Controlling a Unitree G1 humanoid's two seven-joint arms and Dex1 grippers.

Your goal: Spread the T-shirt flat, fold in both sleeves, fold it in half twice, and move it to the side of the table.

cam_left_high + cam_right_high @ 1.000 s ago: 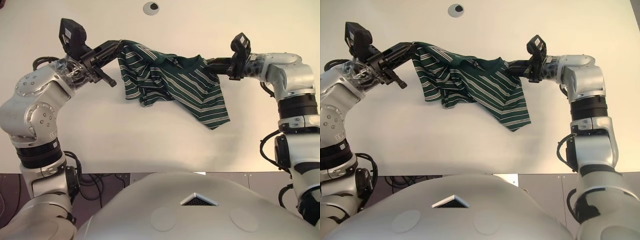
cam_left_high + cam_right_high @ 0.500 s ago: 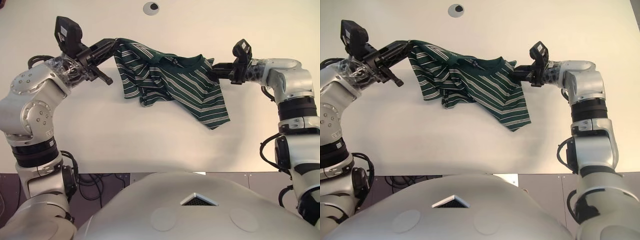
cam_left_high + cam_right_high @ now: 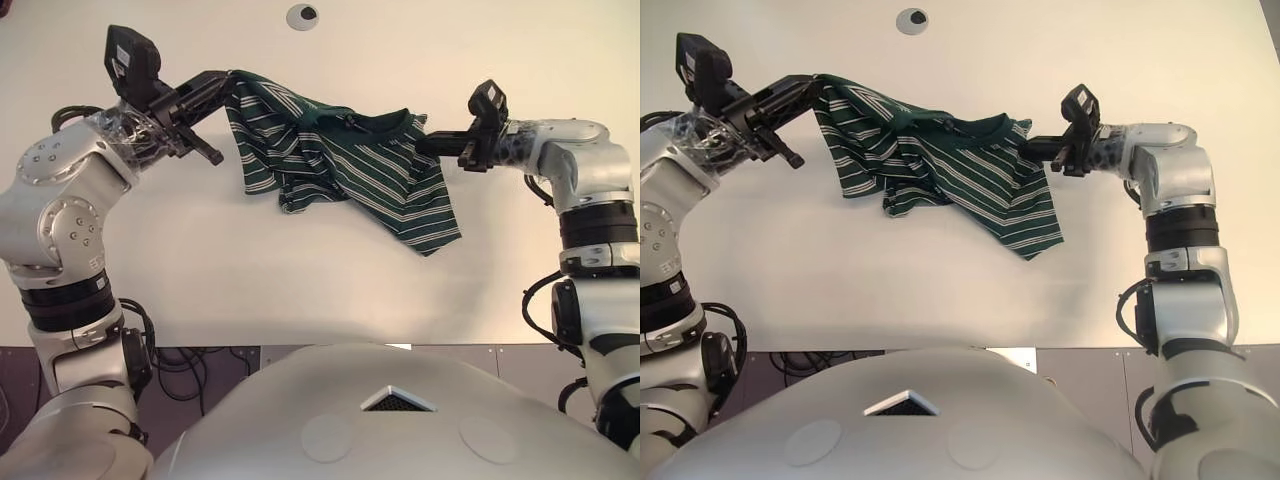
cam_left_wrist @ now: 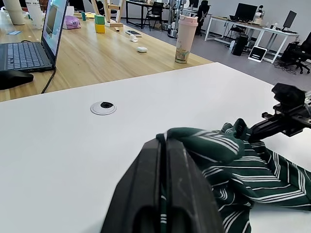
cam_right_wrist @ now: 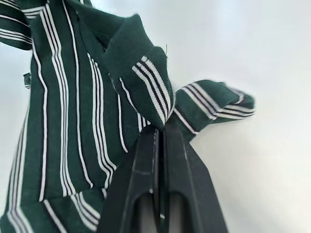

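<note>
White bench (image 3: 300,280) stretches across the head views, with a round cable grommet (image 3: 301,16) set into its far edge. Beyond it, the left wrist view takes in a wooden bench (image 4: 112,56) carrying an open laptop (image 4: 29,46) and a pink tumbler (image 4: 187,39), and office furniture farther back. The T-shirt (image 3: 350,170), dark green with white stripes, hangs bunched between the two arms over the far half of the white bench. The left gripper (image 3: 222,85) is clamped on a fold of cloth at the shirt's upper left end, its two black fingers (image 4: 146,184) pressed together with the fabric pinched at their tips. The right gripper (image 3: 425,145) is closed on the striped trim near the collar (image 5: 146,92) at the shirt's right end, its fingers (image 5: 177,160) meeting on that edge. The left gripper is the higher of the two, so the top line of the garment slopes down toward the robot's right. Below that line the cloth sags in crumpled folds, and one striped panel drops to a corner (image 3: 430,245) nearest the robot; whether that corner rests on the bench cannot be told.
</note>
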